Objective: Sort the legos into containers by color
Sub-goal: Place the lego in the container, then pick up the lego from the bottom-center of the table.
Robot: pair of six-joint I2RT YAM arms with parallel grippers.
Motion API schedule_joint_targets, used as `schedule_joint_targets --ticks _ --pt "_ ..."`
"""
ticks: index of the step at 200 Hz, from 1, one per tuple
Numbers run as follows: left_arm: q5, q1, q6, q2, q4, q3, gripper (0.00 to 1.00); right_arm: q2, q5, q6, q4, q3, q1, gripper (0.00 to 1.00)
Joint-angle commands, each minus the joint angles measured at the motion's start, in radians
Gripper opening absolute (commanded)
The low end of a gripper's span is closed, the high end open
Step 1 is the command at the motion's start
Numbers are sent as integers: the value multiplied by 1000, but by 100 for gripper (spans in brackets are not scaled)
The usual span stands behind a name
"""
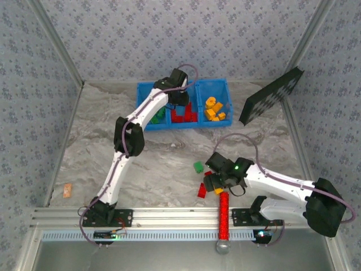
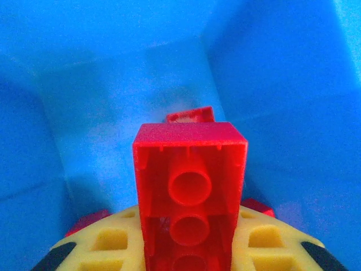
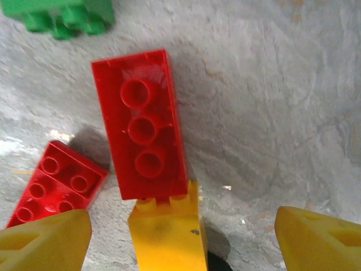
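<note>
Left pincer pinches a red brick, hollow underside toward the wrist camera, within the middle compartment of the blue bin at 12 o'clock on the surface. Right pincer is spread above bricks at 5 o'clock: a long red brick, an oblong red brick at its 8 o'clock, a yellow brick touching its near end, and a green brick at 11 o'clock.

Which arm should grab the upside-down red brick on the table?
Right. The right gripper hovers open over the upside-down red brick; the left gripper is at the blue bin, shut on a second red brick.
</note>
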Motion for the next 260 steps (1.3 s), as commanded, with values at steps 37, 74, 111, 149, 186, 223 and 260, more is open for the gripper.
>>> schedule_joint_targets --ticks 37,74,111,149,186,223,260 --pt "66 -42 -33 -1 -6 -41 13 50 -2 96 -19 -47 22 80" --pt "84 -63 -56 14 12 -61 31 73 9 91 10 -41 20 74" --pt "81 -61 -53 5 12 -75 48 93 19 76 23 -36 20 64" --pt "83 -61 -50 -10 13 -76 51 93 60 49 45 -18 20 48" --pt "85 -61 -41 -47 26 -119 53 99 64 32 46 -8 17 34" --pt "87 -60 -4 -133 71 -192 54 67 96 -1 25 30 -14 30" --pt "78 -60 33 -219 74 -216 60 27 70 -121 35 129 -156 27"
